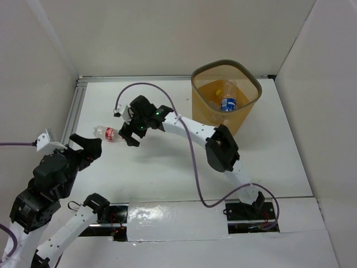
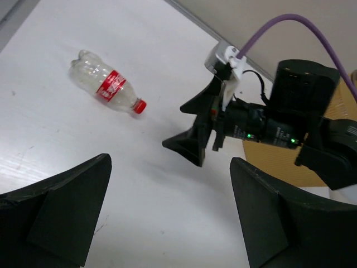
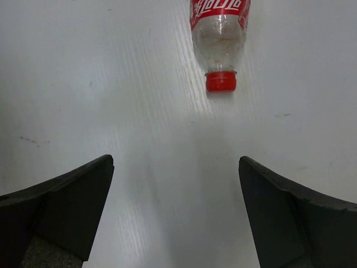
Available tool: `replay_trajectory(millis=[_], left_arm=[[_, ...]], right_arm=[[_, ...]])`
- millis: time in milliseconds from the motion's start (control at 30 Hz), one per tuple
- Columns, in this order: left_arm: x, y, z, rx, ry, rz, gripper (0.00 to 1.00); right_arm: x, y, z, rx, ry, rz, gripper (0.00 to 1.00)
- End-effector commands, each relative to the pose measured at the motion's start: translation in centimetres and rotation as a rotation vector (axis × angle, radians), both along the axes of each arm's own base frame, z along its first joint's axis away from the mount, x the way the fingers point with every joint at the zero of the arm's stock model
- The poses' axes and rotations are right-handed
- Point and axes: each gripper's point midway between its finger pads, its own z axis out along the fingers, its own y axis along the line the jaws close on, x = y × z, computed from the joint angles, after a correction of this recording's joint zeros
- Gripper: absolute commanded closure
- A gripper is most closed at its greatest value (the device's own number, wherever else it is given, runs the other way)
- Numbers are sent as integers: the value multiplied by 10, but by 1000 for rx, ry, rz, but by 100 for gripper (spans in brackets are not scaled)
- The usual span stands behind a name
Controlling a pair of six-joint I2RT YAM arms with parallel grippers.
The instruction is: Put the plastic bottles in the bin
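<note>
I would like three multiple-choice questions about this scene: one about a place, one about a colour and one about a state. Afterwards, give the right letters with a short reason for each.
1. Where is the red-labelled bottle?
A) held in the air
B) on the table
C) on top of an arm

2. What colour is its cap?
A) blue
B) green
C) red

3. How is the right hand?
A) open, holding nothing
B) shut on the bottle
C) shut, empty

Answers:
1 B: it lies on its side on the white surface.
2 C: the right wrist view shows it red.
3 A: its fingers stand wide apart, and the bottle ahead of them is untouched.
</note>
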Motion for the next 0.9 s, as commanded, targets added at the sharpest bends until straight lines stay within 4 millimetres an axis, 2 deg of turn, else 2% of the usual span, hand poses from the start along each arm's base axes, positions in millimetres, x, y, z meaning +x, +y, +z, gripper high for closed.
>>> replay_trajectory(millis=[0,33,100,133,200,233,300,367,433,467,500,567,600,633,667,733,867], left_arm=[[-20,19,-5,-12,37,68,0],[-20,20,-5,-21,36,81,0],[-23,16,-7,-34,44,53,0],[-23,15,-7,-38,46,52,0],[-25,12,-10,-48,51,36,0],[-24,12,-14,-48,61,43,0],[-26,12,-13,-48,56,36,0],[-27,14,-14,-31,59,40,0],[-27,10,-15,-29,63,15,0],[-27,11,-15,-29,63,24,0],[-27,10,-15,-32,65,16,0],[-29,9,-11,-29,57,4,0],[-27,8,-12,-26,65,4,0],[-27,7,-12,-31,67,1,0],[-27,7,-12,-31,67,1,0],[-28,6,-13,-23,69,-13,0],[-27,3,-11,-21,72,-27,0]], right_arm=[[4,39,10,67,-19,-34,0],[10,48,-1,65,-19,-34,0],[3,59,-16,42,-27,-31,0],[11,60,-30,23,-37,-67,0],[19,63,-38,26,-51,-96,0],[22,63,-48,12,-56,-109,0],[25,64,-51,9,-61,-116,0],[26,66,-65,-2,-55,-116,0],[28,69,-67,5,-59,-116,0],[29,68,-77,-12,-57,-124,0],[32,71,-71,6,-67,-125,0],[33,73,-84,-1,-63,-125,0],[35,76,-78,17,-74,-125,0],[38,73,-87,7,-60,-126,0],[39,77,-81,27,-71,-111,0],[45,77,-94,28,-65,-114,0],[54,80,-97,69,-72,-73,0]])
